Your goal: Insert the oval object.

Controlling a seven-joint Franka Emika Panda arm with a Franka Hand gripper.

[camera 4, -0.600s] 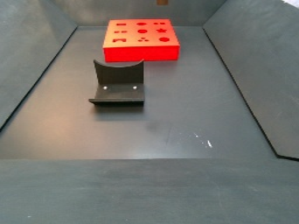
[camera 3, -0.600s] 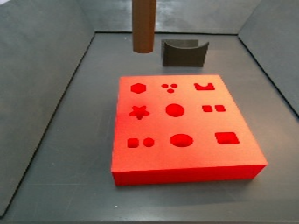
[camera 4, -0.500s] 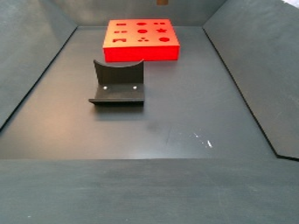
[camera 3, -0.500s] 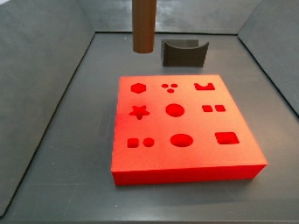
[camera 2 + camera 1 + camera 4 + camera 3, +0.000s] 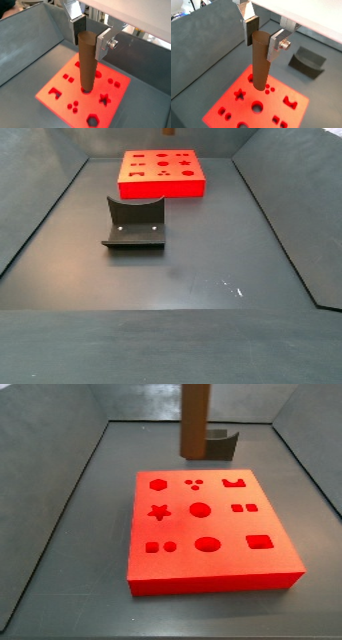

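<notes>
My gripper (image 5: pixel 262 37) is shut on the top of the oval object (image 5: pixel 260 65), a long dark-brown peg that hangs upright; both wrist views show this (image 5: pixel 90 39). The peg (image 5: pixel 195 424) comes down from the top of a side view and ends in the air over the far part of the red block (image 5: pixel 267 569), partly hiding the fixture behind it. The block's top has several shaped holes, among them an oval hole (image 5: pixel 207 544). In a side view the block (image 5: pixel 163 190) lies far back, and only the peg's tip (image 5: pixel 168 131) shows at the top edge.
The dark fixture (image 5: pixel 222 442) stands on the grey floor just behind the block, and it also shows in a side view (image 5: pixel 134 223) and in a wrist view (image 5: pixel 308 61). Grey walls enclose the floor on both sides and at the back.
The peg has moved sideways along the block's far edge, to the right in one side view, and now stands in front of the fixture. The block and the fixture have not moved.
</notes>
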